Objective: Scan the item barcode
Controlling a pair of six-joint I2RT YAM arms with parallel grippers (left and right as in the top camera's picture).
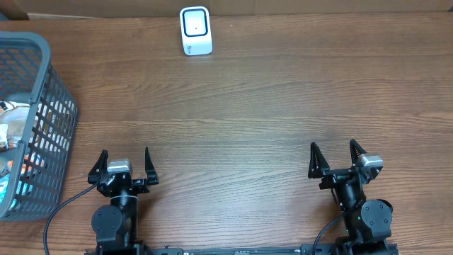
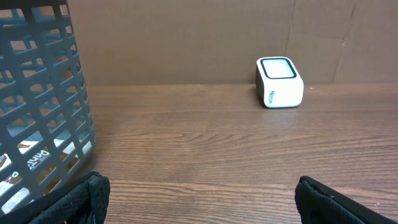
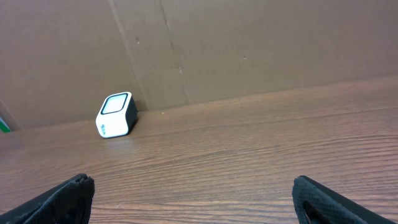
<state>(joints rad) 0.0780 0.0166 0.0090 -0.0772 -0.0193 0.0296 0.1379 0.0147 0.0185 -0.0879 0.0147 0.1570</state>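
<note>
Looking from overhead, the left claw (image 1: 124, 164) and right claw (image 1: 338, 159) both sit with jaws spread wide and empty. The scanner (image 1: 195, 31) is well ahead between them, and the packets (image 1: 10, 131) to be scanned lie in the basket (image 1: 53, 134) just left of the left claw. From the left wrist, the mesh wall stands close ahead-left with a printed packet behind it, so a careless reach could snag the mesh or tip the basket. From the right wrist, only bare counter (image 3: 249, 143) and the scanner far ahead-left show, and a barcode turned away from its window would likely not read.
</note>
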